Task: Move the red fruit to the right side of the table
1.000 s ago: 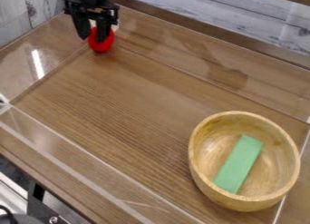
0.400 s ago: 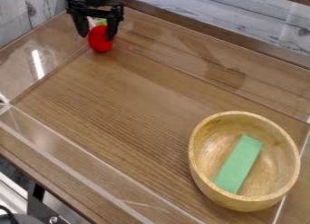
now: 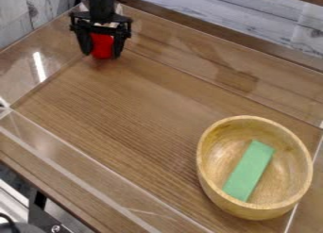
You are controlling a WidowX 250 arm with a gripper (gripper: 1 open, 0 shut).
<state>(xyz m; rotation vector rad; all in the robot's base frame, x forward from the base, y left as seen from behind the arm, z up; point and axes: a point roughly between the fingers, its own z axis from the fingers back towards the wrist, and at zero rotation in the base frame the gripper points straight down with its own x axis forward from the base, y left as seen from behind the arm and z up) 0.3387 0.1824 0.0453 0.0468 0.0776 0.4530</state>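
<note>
Inside the wooden bowl, a green flat block, lying tilted

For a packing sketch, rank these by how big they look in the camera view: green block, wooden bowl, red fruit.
1. Wooden bowl
2. Green block
3. Red fruit, partly hidden by the gripper
</note>
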